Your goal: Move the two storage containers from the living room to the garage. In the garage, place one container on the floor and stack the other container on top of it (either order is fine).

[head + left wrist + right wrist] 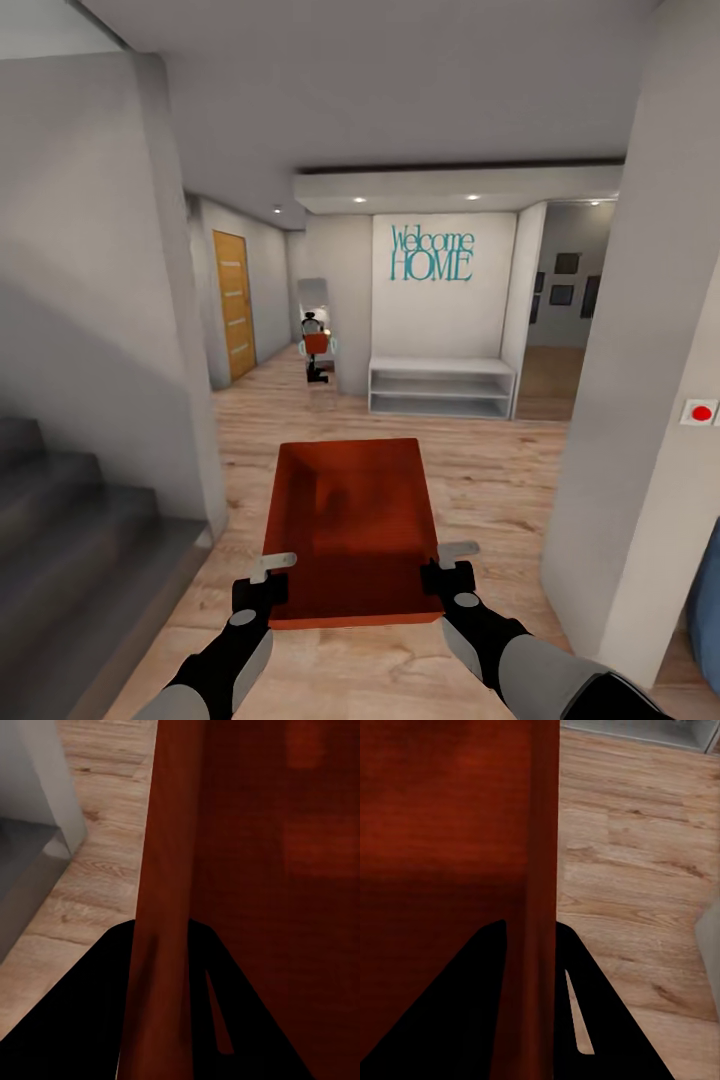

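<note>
Both arms are reaching forward at the bottom of the head view, carrying one orange-red storage container (pixel 355 530) between them above the light wood-plank floor (pixel 490 480). After that opener, largest first — grey walls (pixel 90 300) are boxing in the hallway, a dark staircase (pixel 60 520) is climbing away at the left, and a white wall with teal "Welcome HOME" lettering (pixel 431 254) is facing us ahead. Below it a low white bench shelf (pixel 441 387) is sitting on the planks, and a yellow-wood door (pixel 233 303) is standing down the left passage. The container is hanging level, open side up. The left gripper (pixel 268 580) is pinching the box's left wall near its near corner — in the left wrist view its two dark fingers (pixel 90 1020) are sitting either side of that wall. The right gripper (pixel 445 568) is clamping the right wall likewise, fingers (pixel 607 1020) straddling it. A small red button plate (pixel 700 412) is showing on the right wall.
</note>
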